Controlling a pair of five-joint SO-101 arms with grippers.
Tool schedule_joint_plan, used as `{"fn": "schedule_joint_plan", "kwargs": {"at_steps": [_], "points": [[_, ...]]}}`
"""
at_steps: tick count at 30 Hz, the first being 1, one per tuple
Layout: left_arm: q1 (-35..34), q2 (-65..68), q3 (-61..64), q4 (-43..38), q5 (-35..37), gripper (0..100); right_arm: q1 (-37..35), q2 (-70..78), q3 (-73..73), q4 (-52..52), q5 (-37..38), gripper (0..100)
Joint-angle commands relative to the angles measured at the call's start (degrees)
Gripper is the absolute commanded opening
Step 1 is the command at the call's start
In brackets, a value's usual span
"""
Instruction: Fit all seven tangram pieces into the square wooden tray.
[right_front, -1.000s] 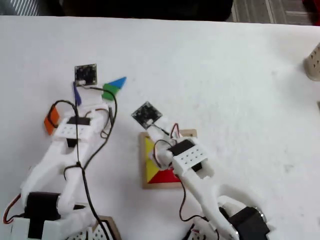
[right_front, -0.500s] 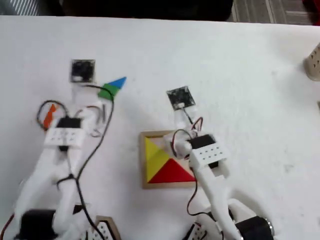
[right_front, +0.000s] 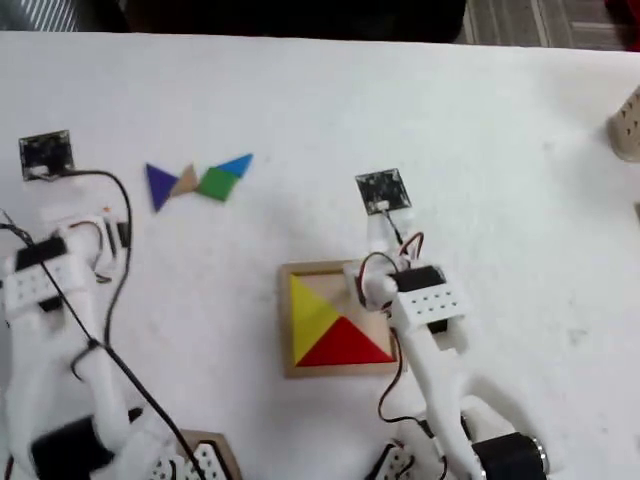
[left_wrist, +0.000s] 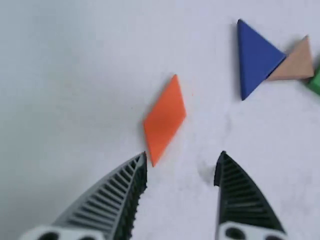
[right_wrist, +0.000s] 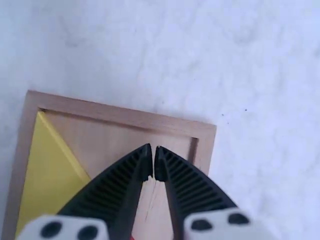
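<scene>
The square wooden tray holds a yellow triangle and a red triangle; its far right part is bare wood. My right gripper is shut on nothing, low over that bare wood near the tray rim, beside the yellow triangle. My left gripper is open just short of an orange parallelogram lying flat on the table. Farther off lie a dark blue triangle and a tan triangle. From above, the dark blue triangle, tan triangle, green square and light blue triangle lie in a touching row.
The left arm stands at the table's far left, the right arm over the tray's right edge. A perforated wooden object sits at the right edge, and a wooden block at the front.
The left arm has swung left, uncovering the dark blue and tan triangles. The right arm has shifted right, from over the tray's middle to its right edge.
</scene>
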Motion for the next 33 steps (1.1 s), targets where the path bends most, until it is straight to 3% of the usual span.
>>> {"fn": "schedule_joint_plan", "kwargs": {"at_steps": [1, 5, 9, 15, 25, 28, 33], "points": [[-4.09, 9.10, -11.16, 3.60, -2.64, 23, 0.48, -1.27, 0.53, 0.13, 5.01, 1.8], [-5.23, 18.42, -18.37, 3.52, -4.84, 24, 0.31, -1.27, 0.97, 0.04, 6.95, 1.8], [-4.70, 28.70, -25.49, 3.52, -14.59, 29, 0.31, -1.27, 1.05, 0.04, 6.95, 1.8], [-4.26, 43.91, -37.80, 3.69, -32.79, 29, 0.40, -1.27, 1.14, -0.04, 6.95, 1.8], [-0.66, 56.40, -47.74, 4.92, -35.96, 29, 0.40, -1.27, 1.23, -1.10, 6.95, 1.8], [1.36, 56.75, -47.74, 9.67, -36.13, 24, 0.40, -1.27, 1.23, -1.19, 6.95, 1.8], [4.35, 57.98, -47.91, 14.77, -36.22, 3, 0.40, -1.27, 1.23, -1.19, 6.95, 1.8]]}}
